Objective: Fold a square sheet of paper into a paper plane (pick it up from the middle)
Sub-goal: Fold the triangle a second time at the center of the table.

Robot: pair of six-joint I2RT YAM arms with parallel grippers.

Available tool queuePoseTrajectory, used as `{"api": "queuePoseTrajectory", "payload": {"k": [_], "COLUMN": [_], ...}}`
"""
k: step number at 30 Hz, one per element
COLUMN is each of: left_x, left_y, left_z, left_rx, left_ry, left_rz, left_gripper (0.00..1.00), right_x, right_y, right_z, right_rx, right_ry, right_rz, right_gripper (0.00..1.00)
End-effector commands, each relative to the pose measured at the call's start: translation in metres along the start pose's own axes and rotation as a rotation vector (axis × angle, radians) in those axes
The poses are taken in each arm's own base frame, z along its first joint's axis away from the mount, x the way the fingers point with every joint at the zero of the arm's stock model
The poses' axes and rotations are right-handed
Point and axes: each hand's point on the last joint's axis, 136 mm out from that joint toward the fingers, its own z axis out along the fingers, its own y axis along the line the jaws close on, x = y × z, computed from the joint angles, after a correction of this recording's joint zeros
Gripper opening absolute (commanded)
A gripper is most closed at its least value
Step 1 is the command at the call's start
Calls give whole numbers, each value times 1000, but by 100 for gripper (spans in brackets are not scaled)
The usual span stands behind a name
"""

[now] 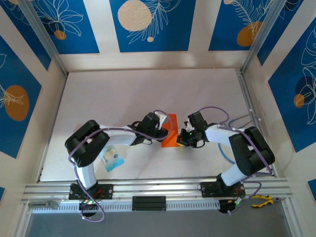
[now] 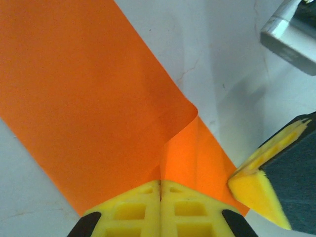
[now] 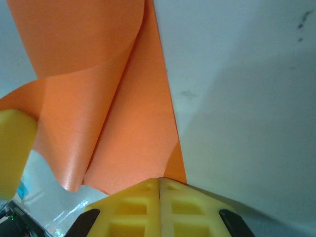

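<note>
Nearest, along the front edge in the overhead view: a ribbed silver aluminium rail (image 1: pixel 158 190) carrying both arm bases, with a yellow-handled hand tool (image 1: pixel 261 200) lying at its right end. Just beyond, beside the left arm's base: a small crinkled packet of blue and clear plastic (image 1: pixel 112 158), flat on the matte white tabletop (image 1: pixel 148 94) and well apart from the paper. Farther in, near the middle and between the two wrists: the thin, bright orange square sheet of paper (image 1: pixel 170 132), smooth and unprinted, partly raised off the tabletop rather than lying flat. Left end effector (image 2: pixel 160 190): blocky yellow moulded fingers with recessed pockets, pressed together and pinching a raised ridge of the orange sheet, with one soft fold curling over just past the tips and a broad flat stretch off to the left. Right end effector (image 3: pixel 159 185): the same yellow moulded fingers, closed tight on the sheet's near edge, below a loose flap rolled up in a smooth, slightly glossy curve. Close beside each other, with a yellow finger of the neighbour at the edge of each wrist view. Farthest: pale wooden walls set with deep blue panels (image 1: pixel 148 24), printed with white leaf outlines and tan and orange discs.
</note>
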Motion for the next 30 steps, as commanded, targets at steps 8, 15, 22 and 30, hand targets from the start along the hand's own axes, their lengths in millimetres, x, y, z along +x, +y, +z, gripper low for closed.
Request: {"api": "queuePoseTrajectory", "payload": {"k": [8, 15, 22, 30], "left_x": [-4, -2, -1, 3], "left_y": [15, 21, 25, 30], "left_z": [6, 7, 9, 11], "left_rx": [-24, -34, -36, -50], "left_ry": [-19, -21, -19, 5], "left_rz": [0, -7, -2, -11], "left_gripper": [2, 3, 4, 4], "right_x": [5, 5, 5, 6], "right_y": [-14, -14, -13, -14], "right_z": [0, -2, -3, -2], "right_rx": [45, 41, 30, 30], "right_ry": [46, 38, 26, 30], "right_rz": [8, 11, 13, 18], "right_gripper": [0, 0, 0, 0]}}
